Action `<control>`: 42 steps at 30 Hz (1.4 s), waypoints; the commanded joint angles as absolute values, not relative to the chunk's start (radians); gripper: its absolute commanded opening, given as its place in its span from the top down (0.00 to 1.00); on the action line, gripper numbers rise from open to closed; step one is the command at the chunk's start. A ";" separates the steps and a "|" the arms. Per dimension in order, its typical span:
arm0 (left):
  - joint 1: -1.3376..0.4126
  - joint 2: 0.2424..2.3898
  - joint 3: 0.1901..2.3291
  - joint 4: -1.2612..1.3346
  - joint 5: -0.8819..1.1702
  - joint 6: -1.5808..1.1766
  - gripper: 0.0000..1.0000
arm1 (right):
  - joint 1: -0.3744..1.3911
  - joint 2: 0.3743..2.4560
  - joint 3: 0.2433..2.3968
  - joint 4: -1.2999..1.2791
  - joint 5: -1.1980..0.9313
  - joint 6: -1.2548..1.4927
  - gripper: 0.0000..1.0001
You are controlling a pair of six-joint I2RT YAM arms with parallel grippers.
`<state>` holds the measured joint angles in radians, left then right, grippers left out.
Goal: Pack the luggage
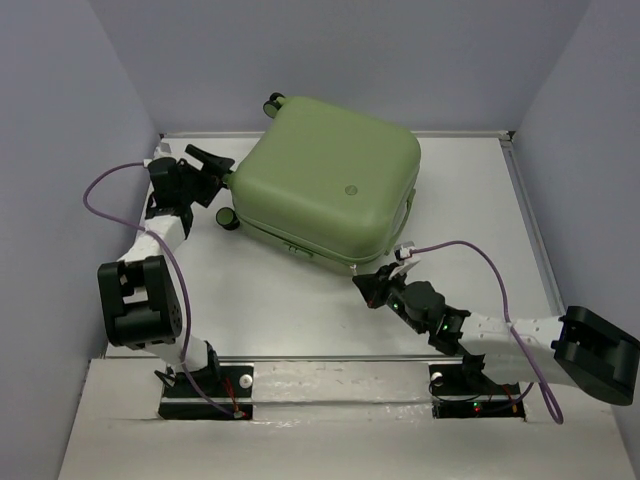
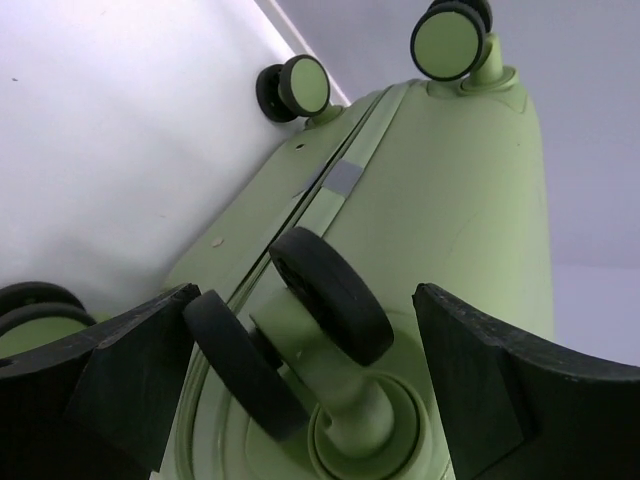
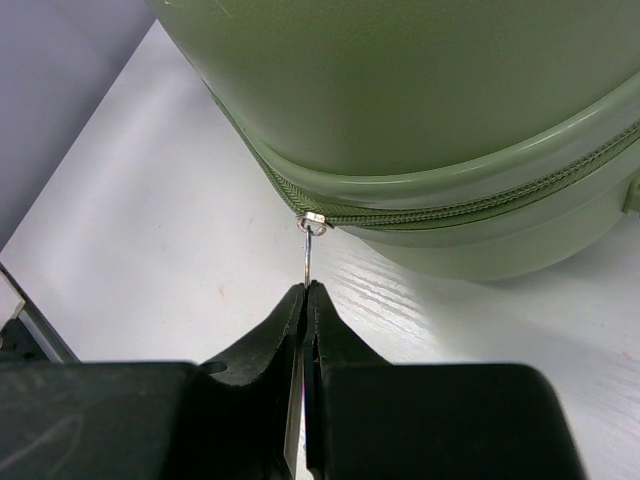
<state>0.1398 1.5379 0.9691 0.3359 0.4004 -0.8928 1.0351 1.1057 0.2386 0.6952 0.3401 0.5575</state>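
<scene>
Luggage (image 1: 325,185) on table (image 1: 300,310), zipper pull (image 3: 308,262) between right jaws

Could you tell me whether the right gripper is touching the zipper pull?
Touching: the right wrist view shows the right gripper shut on the zipper pull.

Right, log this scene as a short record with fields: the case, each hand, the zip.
luggage: shell shut, lying flat on the table
left hand: open, one finger on either side of a wheel
right hand: shut on the zipper pull
zipper pull: hangs from the slider on the case's near seam
zip state: cannot tell how far it is closed
</scene>
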 commanded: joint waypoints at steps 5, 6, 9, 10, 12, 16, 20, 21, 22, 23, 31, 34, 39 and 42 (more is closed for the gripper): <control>0.144 1.584 1.028 0.538 0.422 -1.022 0.05 | 1.052 1.103 0.230 0.647 0.275 0.549 0.93; 0.143 1.585 1.028 0.543 0.422 -1.022 0.05 | 1.052 1.104 0.232 0.647 0.276 0.548 0.93; 0.143 1.606 1.028 0.564 0.422 -1.042 0.12 | 1.052 1.114 0.236 0.646 0.278 0.546 0.93; 0.143 1.615 1.028 0.578 0.426 -1.055 0.16 | 1.052 1.115 0.236 0.644 0.279 0.546 0.93; 0.143 1.632 1.031 0.595 0.442 -1.072 0.26 | 1.052 1.120 0.241 0.641 0.281 0.545 0.93; 0.140 1.644 1.019 0.656 0.469 -1.101 0.73 | 1.052 1.126 0.253 0.629 0.293 0.537 0.93; 0.133 1.594 0.957 0.666 0.453 -1.063 0.94 | 1.043 1.134 0.281 0.609 0.291 0.502 0.93; 0.124 1.538 0.887 0.693 0.437 -1.062 0.94 | 1.034 1.132 0.299 0.595 0.290 0.496 0.93; 0.114 1.504 0.847 0.706 0.419 -1.057 0.94 | 1.034 1.137 0.313 0.588 0.288 0.485 0.93; 0.100 1.471 0.810 0.709 0.401 -1.049 0.94 | 1.034 1.144 0.334 0.578 0.285 0.476 0.93; -0.064 1.123 0.473 0.716 0.348 -1.019 0.94 | 1.086 1.454 0.668 0.600 0.180 0.400 0.93; -0.061 1.004 0.474 0.629 0.376 -0.967 0.94 | 1.195 1.595 0.813 0.597 0.153 0.338 0.93; -0.034 0.901 0.509 0.451 0.360 -0.904 0.94 | 1.331 1.646 0.847 0.558 0.244 0.314 0.93; -0.038 0.894 0.499 0.449 0.402 -0.925 0.94 | 1.331 1.580 0.738 0.584 0.278 0.359 0.93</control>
<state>0.0296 0.9215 0.4744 0.4377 0.1326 -1.0519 1.2293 1.6432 0.7990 0.4900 0.4156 0.3305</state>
